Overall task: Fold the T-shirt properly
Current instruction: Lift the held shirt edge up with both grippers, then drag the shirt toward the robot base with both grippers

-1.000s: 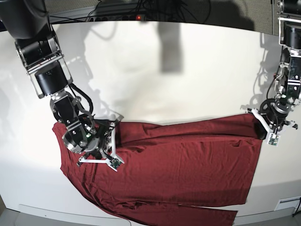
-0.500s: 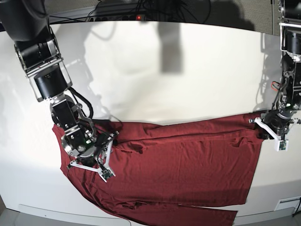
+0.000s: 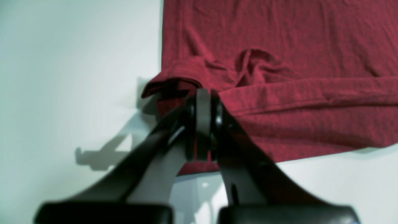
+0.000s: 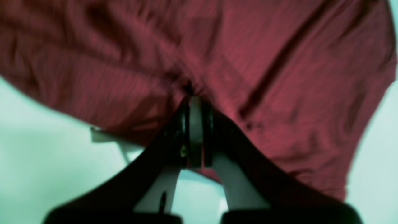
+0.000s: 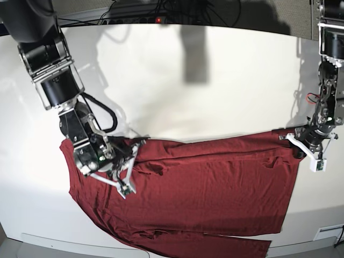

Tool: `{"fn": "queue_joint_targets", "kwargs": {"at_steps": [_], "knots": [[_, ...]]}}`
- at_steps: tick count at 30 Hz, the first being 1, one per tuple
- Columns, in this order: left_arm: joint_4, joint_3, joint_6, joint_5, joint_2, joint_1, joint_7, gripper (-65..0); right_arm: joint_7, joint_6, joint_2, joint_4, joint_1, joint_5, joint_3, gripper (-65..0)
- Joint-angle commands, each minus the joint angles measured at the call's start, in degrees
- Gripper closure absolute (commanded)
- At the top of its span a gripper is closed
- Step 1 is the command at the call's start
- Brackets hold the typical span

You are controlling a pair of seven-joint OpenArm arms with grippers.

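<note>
The maroon T-shirt lies spread flat across the near half of the white table, with its lower edge hanging past the front. In the left wrist view, my left gripper is shut on the shirt's folded corner hem. In the base view that gripper sits at the shirt's far right corner. My right gripper is shut too, pinching a bunched ridge of the cloth. In the base view it is over the shirt's upper left part.
The white table stretches bare behind the shirt. Cables and a power strip run along its back edge. The table's front edge is partly covered by the shirt. A small wrinkle sits near the right side.
Both grippers have closed on the fabric. The left one settled onto the right corner. The right one shifted slightly up and right, bunching the cloth beside it.
</note>
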Motion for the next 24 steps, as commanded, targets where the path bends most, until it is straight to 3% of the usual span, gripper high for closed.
{"fn": "queue_joint_targets", "kwargs": {"at_steps": [1, 11, 18, 24], "knots": [[1.05, -0.44, -0.02, -0.68, -0.81, -1.16, -1.73, 0.0, 2.25, -0.24, 0.35, 0.98, 1.16, -0.04, 0.46, 0.0], [-3.34, -0.44, 0.0, -1.11, 0.87, -0.83, -4.72, 0.0, 8.9, -0.24, 0.5, -3.87, -1.62, -3.54, 0.46, 0.0], [-5.29, -0.42, -0.07, -0.98, 3.69, 1.09, -7.5, 0.0, 9.11, -0.11, 1.22, -6.14, -1.64, -3.61, 0.46, 0.0], [-5.31, -0.44, -0.2, 0.7, 3.96, 3.19, -7.5, 0.0, 8.74, 4.52, 2.64, -6.12, -2.27, -2.97, 0.46, 0.0]]}}
